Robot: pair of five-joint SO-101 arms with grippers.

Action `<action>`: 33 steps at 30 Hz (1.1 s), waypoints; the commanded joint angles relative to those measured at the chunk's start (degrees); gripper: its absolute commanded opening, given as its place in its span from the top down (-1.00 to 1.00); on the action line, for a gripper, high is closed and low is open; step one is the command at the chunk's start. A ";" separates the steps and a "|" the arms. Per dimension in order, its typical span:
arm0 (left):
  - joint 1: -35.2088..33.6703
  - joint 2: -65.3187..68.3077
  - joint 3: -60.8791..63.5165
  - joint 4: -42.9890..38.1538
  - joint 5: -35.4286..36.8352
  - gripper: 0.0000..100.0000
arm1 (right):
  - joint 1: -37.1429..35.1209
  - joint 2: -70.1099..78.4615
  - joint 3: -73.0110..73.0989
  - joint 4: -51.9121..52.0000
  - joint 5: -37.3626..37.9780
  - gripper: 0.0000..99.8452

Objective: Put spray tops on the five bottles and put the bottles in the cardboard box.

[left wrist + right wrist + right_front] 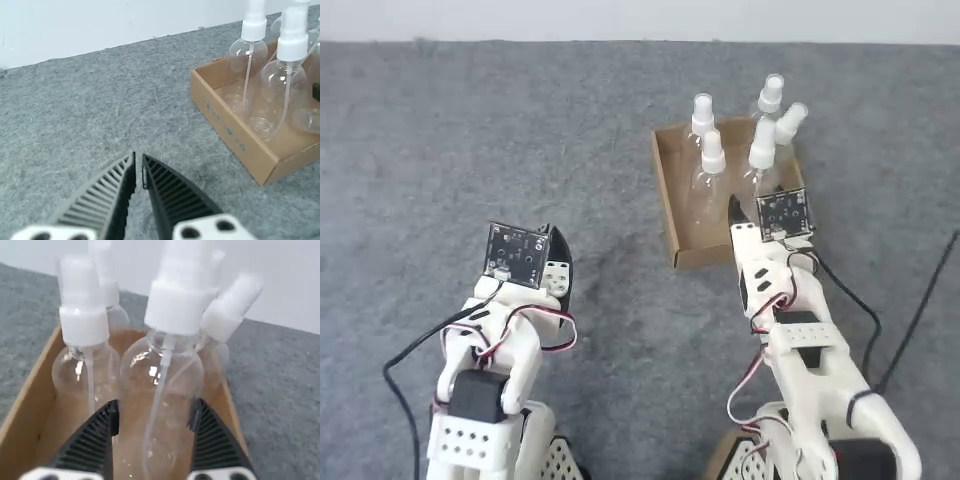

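Several clear bottles with white spray tops stand in the cardboard box (665, 200), and the far right one (790, 120) leans. My right gripper (755, 205) is at the box's near end, shut on the nearest bottle (761, 150). In the right wrist view its black fingers (95, 440) press both sides of that bottle (160, 385) inside the box (30, 395). A second bottle (85, 365) stands just beside it. My left gripper (563, 262) rests shut and holds nothing, well left of the box. Its tips (138, 160) hover over bare carpet, with the box (235, 132) and its bottles (247, 65) off to the side.
Grey carpet (470, 140) covers the table, with a white wall behind it. A black cable (920, 300) runs along the right of the right arm. Open carpet lies between the left arm and the box.
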 commanded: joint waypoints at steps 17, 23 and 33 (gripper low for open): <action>-0.26 -0.88 -0.57 -1.49 -0.18 0.98 | -0.13 2.77 -0.88 -1.63 1.23 0.68; -0.26 -0.88 -0.57 -1.58 -0.26 0.98 | -0.31 2.77 -0.88 -1.63 1.23 0.68; -0.26 -0.88 -0.57 -1.67 -0.35 0.98 | -0.13 2.68 -0.79 -1.63 1.23 0.68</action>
